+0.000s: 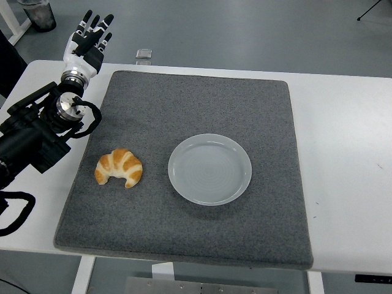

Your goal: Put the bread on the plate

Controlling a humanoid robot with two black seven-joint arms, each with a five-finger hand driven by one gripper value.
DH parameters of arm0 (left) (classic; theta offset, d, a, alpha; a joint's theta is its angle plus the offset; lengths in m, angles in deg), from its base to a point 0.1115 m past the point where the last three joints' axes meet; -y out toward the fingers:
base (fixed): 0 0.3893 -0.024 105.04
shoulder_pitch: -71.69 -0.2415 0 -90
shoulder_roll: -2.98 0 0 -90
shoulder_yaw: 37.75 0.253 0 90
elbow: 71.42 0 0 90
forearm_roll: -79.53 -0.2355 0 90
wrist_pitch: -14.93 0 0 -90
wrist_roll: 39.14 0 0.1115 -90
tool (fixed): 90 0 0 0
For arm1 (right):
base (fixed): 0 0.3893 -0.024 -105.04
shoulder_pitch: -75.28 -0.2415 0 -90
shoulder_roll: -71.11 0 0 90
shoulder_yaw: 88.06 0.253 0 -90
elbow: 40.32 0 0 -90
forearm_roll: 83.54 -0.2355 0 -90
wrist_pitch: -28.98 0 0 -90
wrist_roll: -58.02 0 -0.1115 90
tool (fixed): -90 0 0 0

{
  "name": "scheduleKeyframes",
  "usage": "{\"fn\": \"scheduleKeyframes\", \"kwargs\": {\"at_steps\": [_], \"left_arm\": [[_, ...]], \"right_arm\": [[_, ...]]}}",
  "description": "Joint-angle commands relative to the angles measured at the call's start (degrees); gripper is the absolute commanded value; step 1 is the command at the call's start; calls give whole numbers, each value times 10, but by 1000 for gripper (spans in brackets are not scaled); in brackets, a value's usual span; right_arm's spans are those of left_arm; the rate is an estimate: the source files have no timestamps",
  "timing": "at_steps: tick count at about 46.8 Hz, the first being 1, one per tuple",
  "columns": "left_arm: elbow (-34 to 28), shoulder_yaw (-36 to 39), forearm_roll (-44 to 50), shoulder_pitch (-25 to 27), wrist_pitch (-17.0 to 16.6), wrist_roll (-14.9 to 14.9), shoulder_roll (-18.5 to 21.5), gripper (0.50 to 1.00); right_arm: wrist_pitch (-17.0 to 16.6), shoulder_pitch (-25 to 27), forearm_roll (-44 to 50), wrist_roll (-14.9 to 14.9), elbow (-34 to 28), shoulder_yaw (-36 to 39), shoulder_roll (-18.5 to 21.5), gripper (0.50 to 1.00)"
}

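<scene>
A golden croissant (pixel 119 167) lies on the grey mat (pixel 202 104), left of centre. To its right sits a pale round plate (pixel 210 169) with nothing on it. My left hand (pixel 89 38) is raised over the table's far left corner, well behind the croissant, its fingers straight and spread, holding nothing. The black left arm (pixel 37 131) reaches in from the left edge. No right arm shows.
The grey mat covers most of the white table (pixel 343 135). A small clear object (pixel 144 54) lies at the table's far edge. The floor beyond holds a dark bin (pixel 40 13) at top left.
</scene>
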Motion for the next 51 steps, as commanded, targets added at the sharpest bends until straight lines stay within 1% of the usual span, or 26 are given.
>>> {"fn": "scheduleKeyframes", "kwargs": {"at_steps": [1, 6, 13, 23, 30, 34, 36, 39, 42, 45, 48, 51], "left_arm": [[0, -1, 0, 0, -3, 1, 0, 999], [2, 1, 0, 1, -13, 1, 0, 999], [2, 2, 0, 2, -11, 0, 1, 999], [24, 5, -1, 29, -11, 0, 6, 1000], [27, 6, -4, 37, -6, 0, 15, 1000], [24, 5, -12, 46, 3, -1, 33, 1000], [23, 5, -18, 49, 17, -1, 41, 1000], [23, 5, -29, 51, 40, -1, 44, 1000], [20, 6, -47, 51, 43, -2, 43, 999], [7, 6, -82, 49, 45, -3, 44, 999], [-30, 6, -126, 41, 48, -4, 47, 999], [-67, 8, -170, 41, 48, -4, 64, 999]], "right_arm": [[0, 0, 0, 0, 0, 0, 0, 952], [0, 0, 0, 0, 0, 0, 0, 952], [0, 0, -1, 0, 0, 0, 0, 952], [0, 0, 0, 0, 0, 0, 0, 952], [0, 0, -1, 0, 0, 0, 0, 952], [0, 0, -1, 0, 0, 0, 0, 954], [0, 0, -1, 0, 0, 0, 0, 952], [0, 0, -1, 0, 0, 0, 0, 952], [0, 0, 0, 0, 0, 0, 0, 952], [0, 0, -1, 0, 0, 0, 0, 952], [0, 0, 0, 0, 0, 0, 0, 954], [0, 0, -1, 0, 0, 0, 0, 952]]}}
